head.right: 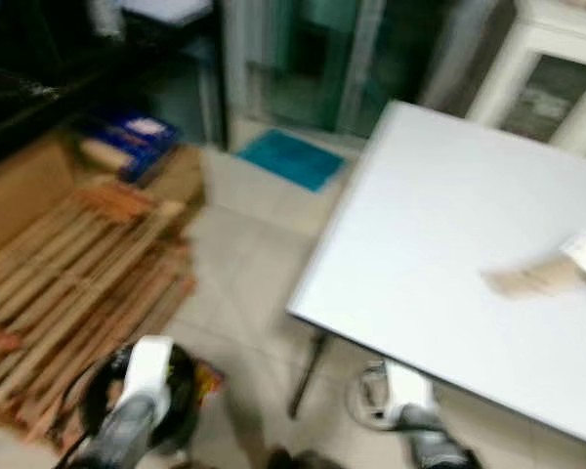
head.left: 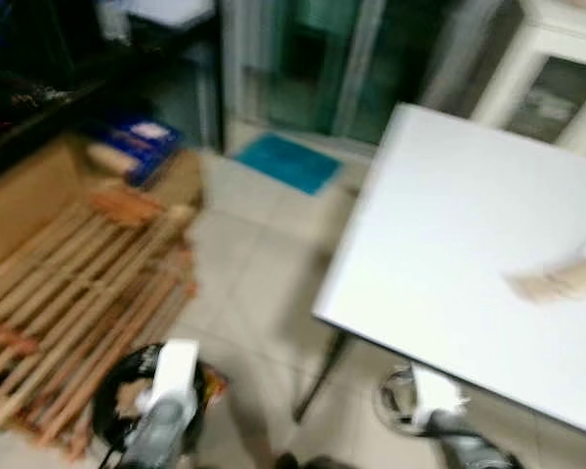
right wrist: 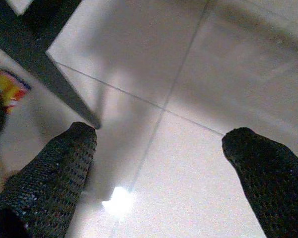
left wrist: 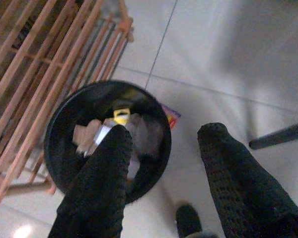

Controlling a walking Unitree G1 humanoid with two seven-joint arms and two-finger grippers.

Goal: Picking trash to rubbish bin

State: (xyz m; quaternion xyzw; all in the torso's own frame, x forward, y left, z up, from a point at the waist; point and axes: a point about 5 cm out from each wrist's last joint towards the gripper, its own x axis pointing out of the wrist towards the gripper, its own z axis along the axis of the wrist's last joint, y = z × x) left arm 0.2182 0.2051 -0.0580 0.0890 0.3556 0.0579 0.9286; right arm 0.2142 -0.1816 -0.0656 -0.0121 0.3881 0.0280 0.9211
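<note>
1. Head views are blurred. The left arm sits low at the lower left of the frame, right over the black bin (head.left: 127, 396).
2. Left wrist view: left gripper (left wrist: 164, 148) has its jaws spread wide, nothing between them, and one finger (left wrist: 102, 183) crosses in front of the bin's rim (left wrist: 57, 124).
3. The bin stands upright on the tiled floor (left wrist: 213, 54), mouth facing up, with scraps of trash (left wrist: 107, 131) inside, one piece yellow.
4. A colourful wrapper (left wrist: 171, 115) lies flat on the floor just beside the bin.
5. A wooden rack (head.left: 68, 293) lies at the left of the frame, touching or nearly touching the bin; its slats run diagonally toward the upper right.
6. On the white table (head.left: 449, 225), at the right, a tan piece (head.left: 557, 281) lies with its long axis roughly along the frame's width; too blurred to name.
7. Right gripper (right wrist: 161, 139) is low under the table edge, jaws wide apart over bare tile, beside a dark table leg (right wrist: 44, 64).
</note>
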